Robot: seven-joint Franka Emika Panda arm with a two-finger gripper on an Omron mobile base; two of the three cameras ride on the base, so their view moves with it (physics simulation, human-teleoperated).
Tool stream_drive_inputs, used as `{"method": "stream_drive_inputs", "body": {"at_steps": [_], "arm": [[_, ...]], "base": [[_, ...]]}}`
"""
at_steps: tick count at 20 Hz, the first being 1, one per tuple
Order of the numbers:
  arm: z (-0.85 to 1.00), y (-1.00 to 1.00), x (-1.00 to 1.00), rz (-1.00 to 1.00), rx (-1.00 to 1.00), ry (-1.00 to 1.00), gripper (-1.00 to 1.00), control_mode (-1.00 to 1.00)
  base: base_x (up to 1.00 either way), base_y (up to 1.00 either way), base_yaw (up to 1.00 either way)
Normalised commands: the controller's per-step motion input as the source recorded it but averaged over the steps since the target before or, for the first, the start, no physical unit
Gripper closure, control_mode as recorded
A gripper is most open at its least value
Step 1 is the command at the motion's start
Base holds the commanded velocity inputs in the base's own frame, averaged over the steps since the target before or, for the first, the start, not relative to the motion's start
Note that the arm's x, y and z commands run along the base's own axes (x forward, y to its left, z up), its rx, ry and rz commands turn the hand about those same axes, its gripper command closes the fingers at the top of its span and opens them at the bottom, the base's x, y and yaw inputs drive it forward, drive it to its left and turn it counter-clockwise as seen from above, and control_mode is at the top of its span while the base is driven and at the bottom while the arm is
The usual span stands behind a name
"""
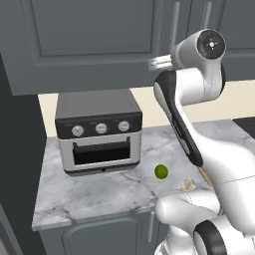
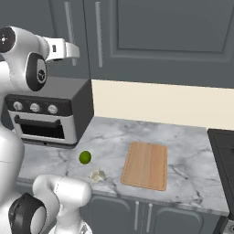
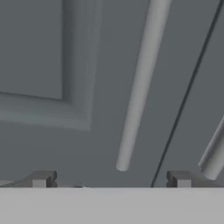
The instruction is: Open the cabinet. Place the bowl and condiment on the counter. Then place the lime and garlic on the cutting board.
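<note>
Two closed doors face us on the cabinet (image 1: 94, 45) in the left base view, dark grey and panelled, hanging above the counter (image 1: 99, 191). The arm rises high, wrist lifted to the bar handles (image 1: 175, 25) at the seam. Down on the marble sit the lime (image 1: 161, 172) and, just beside the robot's body, the garlic (image 1: 187, 185), with a toaster oven (image 1: 98, 132) further back.

Over to the right base view: the hand is raised in front of the left door, near its long vertical handle (image 2: 69, 27). Lime (image 2: 85, 157) and garlic (image 2: 97, 175) lie close together near the front edge, the cutting board (image 2: 145, 165) apart to their right, bare. No bowl or condiment on show, presumably behind those doors.

Now the hand view, and this is the close-up: the gripper (image 3: 109, 179) is spread wide, grasping nothing, its fingertips (image 3: 43, 178) apart at the bottom of the picture. One grey bar handle (image 3: 139, 83) runs slantwise right between them, not yet touched; the door seam and a second handle (image 3: 214, 153) lie off to the side.

That door looks rigid and hinged, probably fairly heavy, so it should swing in an arc. The bar is stiff, smooth, possibly slippery; best pinched near its lower end, squarely across.
</note>
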Motion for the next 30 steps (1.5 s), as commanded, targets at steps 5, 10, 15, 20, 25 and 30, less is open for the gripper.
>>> {"method": "stream_drive_inputs", "body": {"at_steps": [5,10,15,20,25,30], "arm": [[0.0,-0.03,0.13,0.0,0.0,-0.08,-1.0,-1.0],[0.0,-0.1,0.27,0.0,0.0,-0.05,-1.0,-1.0],[0.0,-0.09,0.42,0.0,0.0,-0.01,-1.0,-1.0],[0.0,-0.03,0.48,0.0,0.0,0.0,-1.0,-1.0],[0.0,-0.03,0.43,0.0,0.0,0.0,-1.0,-1.0],[-0.09,-0.12,0.3,0.0,0.0,0.0,1.0,-1.0]], "base": [[0.0,0.0,0.0],[0.0,0.0,0.0],[0.0,0.0,0.0],[0.0,0.0,0.0],[0.0,0.0,0.0],[0.0,0.0,0.0]]}}
